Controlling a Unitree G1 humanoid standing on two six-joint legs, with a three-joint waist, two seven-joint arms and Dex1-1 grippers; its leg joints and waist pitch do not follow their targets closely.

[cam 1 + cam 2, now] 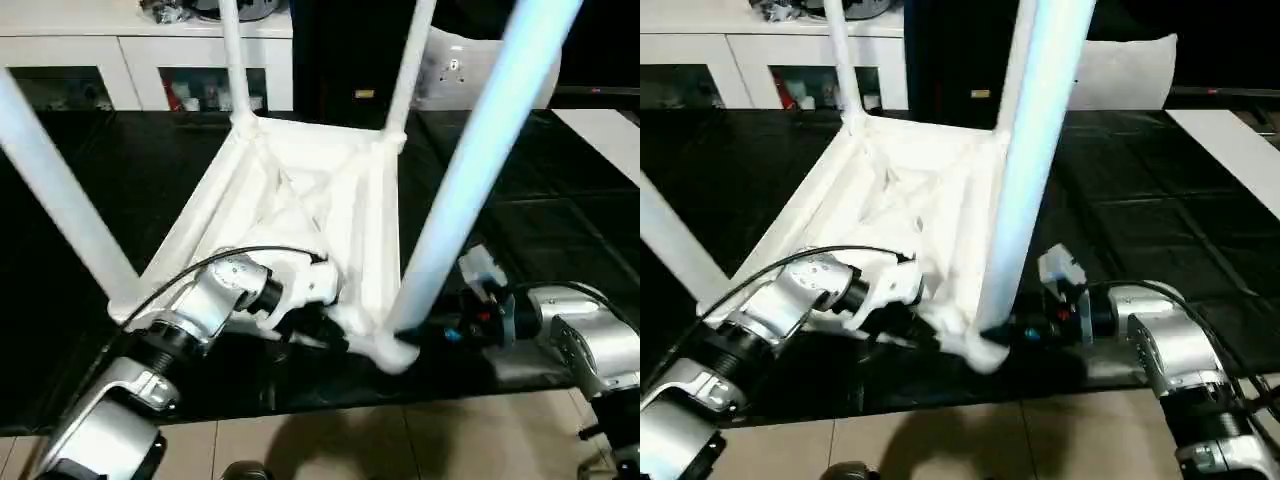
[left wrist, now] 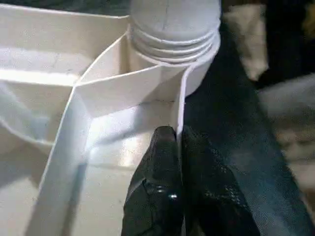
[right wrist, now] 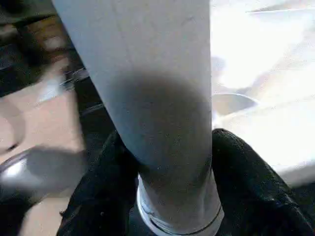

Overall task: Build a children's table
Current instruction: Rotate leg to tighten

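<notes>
1. My left tool (image 2: 179, 162) was black, my forearms (image 1: 205, 300) silver.
2. The tabletop (image 1: 300, 200) and its legs (image 1: 480, 150) were plain white.
3. The surface (image 1: 520, 230) was black; the floor (image 1: 400, 440) beige tile.

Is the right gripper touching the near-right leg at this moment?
Touching. In the right wrist view, the right gripper has a black finger on each side of the leg, pressed against it just above its threaded base.

near corner: right gripper (image 3: 167, 196) clamped round the leg (image 1: 470, 180) base, left gripper (image 2: 178, 162) pinching the tabletop (image 1: 300, 200) rim.
above underside: four legs ring it.
work table (image 1: 560, 230) right: a flat white board.
</notes>
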